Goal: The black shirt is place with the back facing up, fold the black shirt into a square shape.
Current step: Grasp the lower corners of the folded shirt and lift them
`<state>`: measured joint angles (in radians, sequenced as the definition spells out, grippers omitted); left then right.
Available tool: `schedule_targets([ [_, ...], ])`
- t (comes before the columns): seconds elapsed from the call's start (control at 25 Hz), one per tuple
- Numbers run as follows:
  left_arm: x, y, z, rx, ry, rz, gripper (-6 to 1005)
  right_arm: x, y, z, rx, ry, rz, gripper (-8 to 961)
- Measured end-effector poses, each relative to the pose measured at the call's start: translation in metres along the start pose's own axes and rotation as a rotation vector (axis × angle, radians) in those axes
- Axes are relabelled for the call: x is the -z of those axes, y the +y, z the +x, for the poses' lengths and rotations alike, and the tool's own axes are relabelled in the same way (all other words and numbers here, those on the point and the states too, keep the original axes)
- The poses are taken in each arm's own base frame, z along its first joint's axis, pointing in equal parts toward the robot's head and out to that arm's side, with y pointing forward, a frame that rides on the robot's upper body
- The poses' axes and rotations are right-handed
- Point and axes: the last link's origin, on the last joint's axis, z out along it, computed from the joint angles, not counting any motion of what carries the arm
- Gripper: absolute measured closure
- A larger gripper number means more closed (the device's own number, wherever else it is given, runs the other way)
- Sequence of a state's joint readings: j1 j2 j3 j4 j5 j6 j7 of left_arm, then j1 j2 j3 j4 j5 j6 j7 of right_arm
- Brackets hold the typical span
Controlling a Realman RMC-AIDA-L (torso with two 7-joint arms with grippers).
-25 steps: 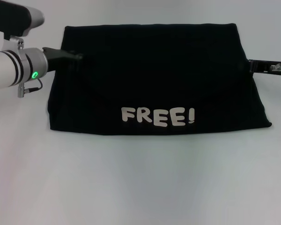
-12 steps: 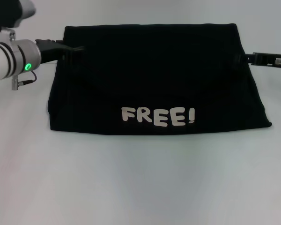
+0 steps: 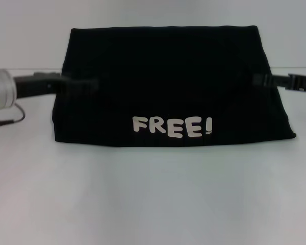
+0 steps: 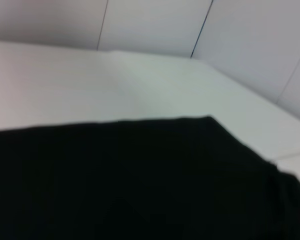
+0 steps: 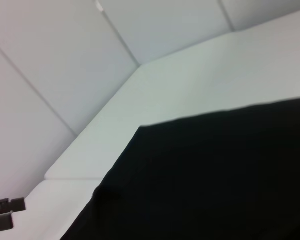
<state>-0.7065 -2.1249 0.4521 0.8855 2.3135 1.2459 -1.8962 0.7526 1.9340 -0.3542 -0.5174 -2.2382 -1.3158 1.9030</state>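
The black shirt (image 3: 163, 81) lies folded into a wide band on the white table (image 3: 153, 194), with a white "FREE!" print (image 3: 172, 126) near its front edge. My left gripper (image 3: 84, 86) reaches in from the left and sits over the shirt's left edge at mid height. My right gripper (image 3: 257, 79) reaches in from the right at the shirt's right edge. The shirt fills the lower part of the left wrist view (image 4: 140, 185) and of the right wrist view (image 5: 215, 180). The left gripper (image 5: 2, 214) shows far off in the right wrist view.
The white table extends in front of the shirt and to both sides. White wall panels (image 4: 155, 25) stand behind the table's far edge.
Both grippers have moved toward the front along the shirt's side edges. The left arm has drawn back to the left and higher. The shirt has not visibly moved.
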Motion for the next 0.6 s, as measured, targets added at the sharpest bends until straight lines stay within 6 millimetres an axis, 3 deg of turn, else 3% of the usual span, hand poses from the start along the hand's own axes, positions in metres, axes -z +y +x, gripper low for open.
schedule_targets([
  [0.28, 0.018, -0.009, -0.051, -0.010, -0.103, 0.047, 80, -0.002, 0.000, 0.017, -0.005, 0.039, 0.007, 192],
  [0.6, 0.026, -0.021, -0.081, -0.002, -0.153, 0.126, 93, -0.009, 0.001, 0.013, -0.008, 0.027, 0.021, 190],
])
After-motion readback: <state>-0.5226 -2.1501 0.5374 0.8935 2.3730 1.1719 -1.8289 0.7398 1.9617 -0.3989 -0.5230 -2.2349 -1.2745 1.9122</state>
